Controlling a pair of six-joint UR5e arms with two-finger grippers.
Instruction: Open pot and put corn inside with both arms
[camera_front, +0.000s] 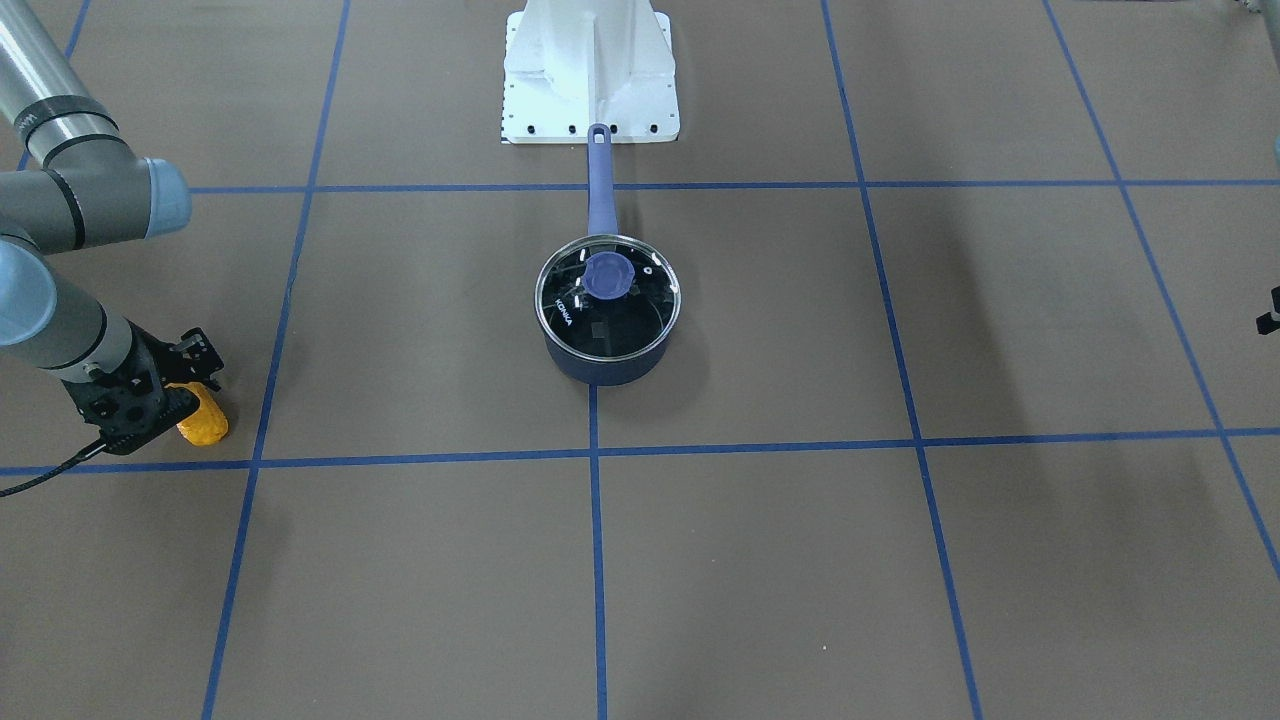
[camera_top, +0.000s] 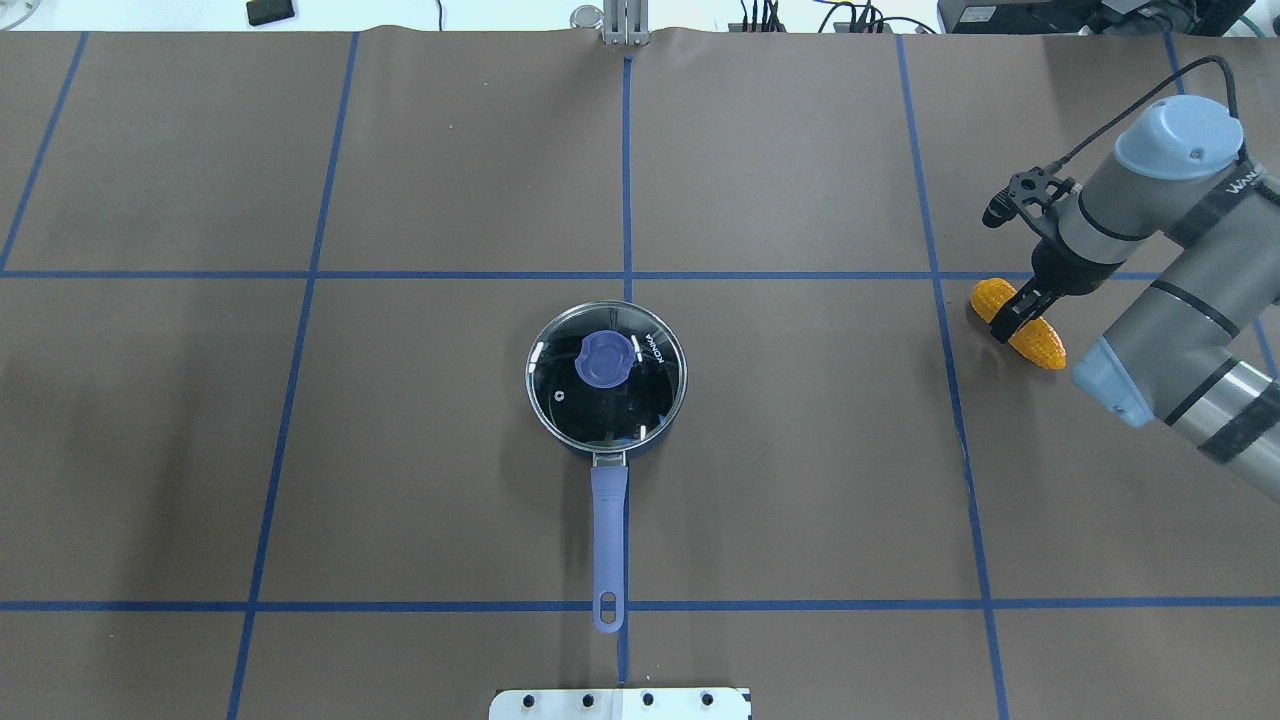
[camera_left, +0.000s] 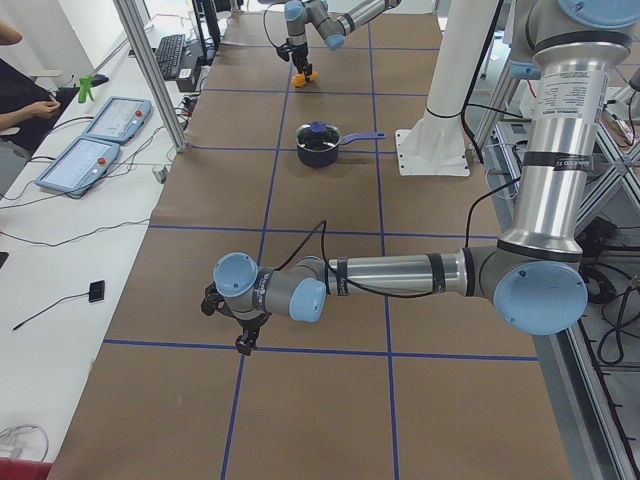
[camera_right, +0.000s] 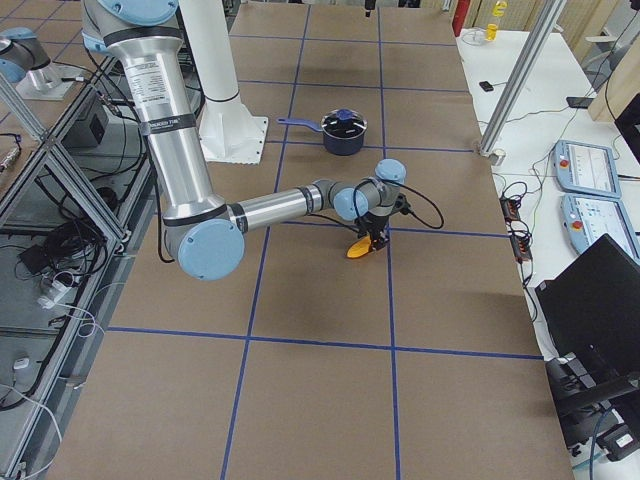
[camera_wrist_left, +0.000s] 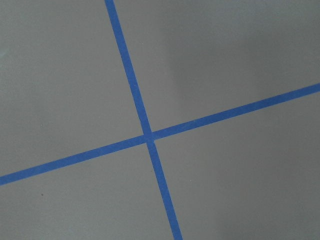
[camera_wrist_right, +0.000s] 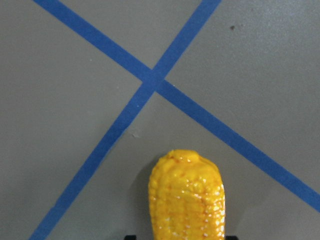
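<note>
While the pot sits in the middle of the surface with its glass lid on and its long handle pointing back at the robot's white base plate, the corn lies flat way off on the robot's right, well apart from the pot and near a crossing of the blue tape lines. Right end effector is down over the middle of the corn with a finger on either side, but honestly can't tell if it's squeezing or just straddling it. Left end effector hangs low over bare surface far off on the other side, and I only get it from the side cam, so can't tell if its fingers are apart or together
</note>
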